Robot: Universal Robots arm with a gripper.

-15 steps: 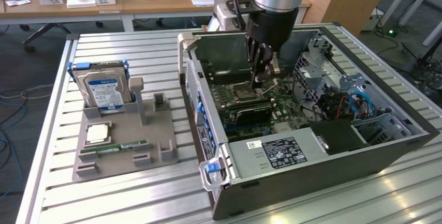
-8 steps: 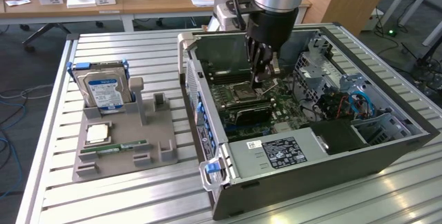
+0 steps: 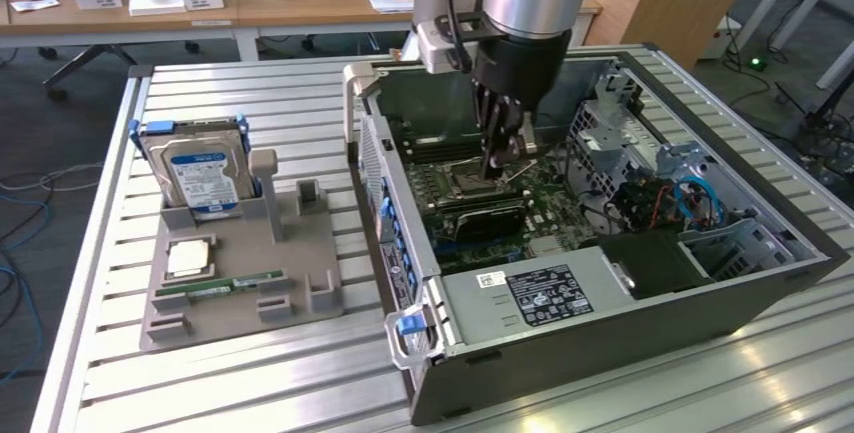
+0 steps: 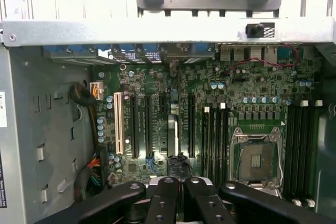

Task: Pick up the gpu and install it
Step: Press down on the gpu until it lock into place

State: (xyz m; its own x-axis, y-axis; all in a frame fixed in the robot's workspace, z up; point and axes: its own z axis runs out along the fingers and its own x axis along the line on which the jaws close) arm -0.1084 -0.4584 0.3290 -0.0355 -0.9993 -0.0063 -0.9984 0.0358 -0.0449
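Your hand (image 3: 497, 165) hangs inside the open computer case (image 3: 747, 283), its fingers closed together just above the motherboard (image 3: 534, 218). The gpu (image 3: 483, 215) stands on edge in a slot on that board, right below the fingertips; you cannot tell whether they touch it. In the wrist view the closed fingers (image 4: 165, 200) sit over the expansion slots (image 4: 142, 127), with the empty CPU socket (image 4: 258, 158) beside them. On the bench (image 3: 267, 103), the grey holder tray (image 3: 240, 283) carries a hard drive (image 3: 198, 175) and a memory stick (image 3: 220, 284).
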